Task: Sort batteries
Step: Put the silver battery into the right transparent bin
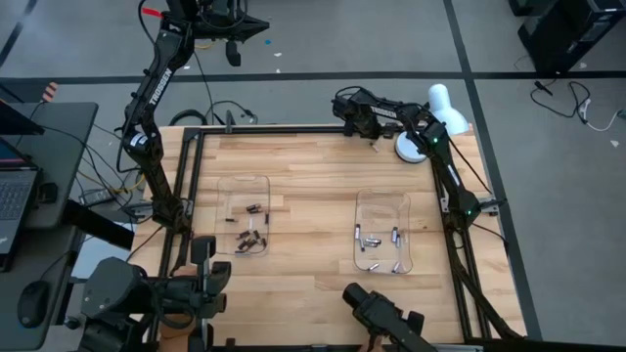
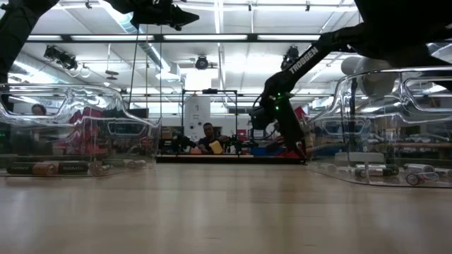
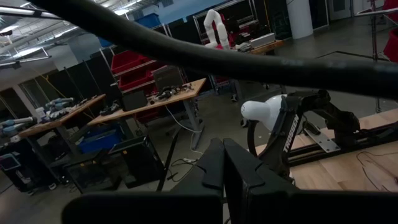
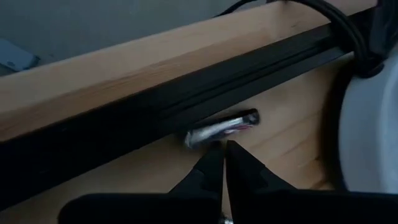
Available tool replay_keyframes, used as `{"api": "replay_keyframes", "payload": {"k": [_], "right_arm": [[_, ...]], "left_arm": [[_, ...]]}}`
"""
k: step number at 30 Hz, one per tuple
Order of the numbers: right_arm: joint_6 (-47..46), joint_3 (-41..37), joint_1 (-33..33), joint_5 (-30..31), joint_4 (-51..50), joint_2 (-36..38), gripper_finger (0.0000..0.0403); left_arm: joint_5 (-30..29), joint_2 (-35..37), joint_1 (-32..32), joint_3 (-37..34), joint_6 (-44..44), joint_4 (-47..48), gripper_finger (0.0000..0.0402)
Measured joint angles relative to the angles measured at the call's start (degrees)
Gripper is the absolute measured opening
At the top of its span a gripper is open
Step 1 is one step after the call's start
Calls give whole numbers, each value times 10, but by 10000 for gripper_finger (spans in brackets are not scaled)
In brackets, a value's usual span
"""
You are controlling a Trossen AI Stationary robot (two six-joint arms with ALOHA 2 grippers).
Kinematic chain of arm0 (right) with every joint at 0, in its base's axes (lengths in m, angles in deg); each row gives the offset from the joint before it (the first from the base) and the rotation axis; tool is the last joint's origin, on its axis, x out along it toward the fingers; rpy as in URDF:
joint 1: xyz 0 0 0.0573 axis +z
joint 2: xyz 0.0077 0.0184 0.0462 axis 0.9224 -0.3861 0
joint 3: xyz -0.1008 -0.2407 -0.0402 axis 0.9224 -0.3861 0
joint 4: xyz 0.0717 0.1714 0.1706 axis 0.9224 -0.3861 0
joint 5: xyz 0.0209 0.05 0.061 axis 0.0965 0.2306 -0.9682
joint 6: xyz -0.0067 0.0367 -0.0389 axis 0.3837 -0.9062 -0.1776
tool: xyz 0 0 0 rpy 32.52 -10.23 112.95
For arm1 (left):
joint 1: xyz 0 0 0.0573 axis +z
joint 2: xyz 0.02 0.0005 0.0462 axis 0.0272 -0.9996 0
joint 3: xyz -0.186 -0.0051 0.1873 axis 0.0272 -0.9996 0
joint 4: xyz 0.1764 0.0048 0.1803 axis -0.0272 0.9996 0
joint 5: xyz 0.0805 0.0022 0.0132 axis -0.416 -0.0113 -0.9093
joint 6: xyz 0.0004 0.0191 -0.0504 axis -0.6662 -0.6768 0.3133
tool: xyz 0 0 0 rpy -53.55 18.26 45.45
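Silver-grey, a stray battery [image 4: 222, 128] lies just ahead of the right gripper [image 4: 224, 149], against the table's [image 4: 273, 106] black rail [image 4: 124, 124]; the jaws are pinched together, holding nothing. They should spread, straddle it crosswise and clench mid-body. The left gripper [image 3: 222, 163] waits off-table, jaws clenched empty.

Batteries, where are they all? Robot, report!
Right tool shut, empty, beside stray silver cylinder battery at black rail. Left tool shut, raised. Dark batteries in left clear tray; silver batteries in right.
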State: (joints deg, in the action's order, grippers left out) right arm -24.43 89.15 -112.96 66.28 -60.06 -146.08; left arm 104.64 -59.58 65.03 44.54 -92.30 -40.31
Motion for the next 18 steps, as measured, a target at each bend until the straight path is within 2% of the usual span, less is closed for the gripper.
{"api": "replay_keyframes", "payload": {"k": [7, 13, 18], "right_arm": [[4, -12, 9, -21, 5, 3, 8], [21, 18, 45, -77, -44, 1, 8], [13, 63, 45, -24, -54, 10, 10]], "left_arm": [[0, 0, 0, 0, -2, 0, 0], [0, 0, 0, 0, -3, 0, 0], [0, 0, 0, 0, -3, 0, 0]]}}
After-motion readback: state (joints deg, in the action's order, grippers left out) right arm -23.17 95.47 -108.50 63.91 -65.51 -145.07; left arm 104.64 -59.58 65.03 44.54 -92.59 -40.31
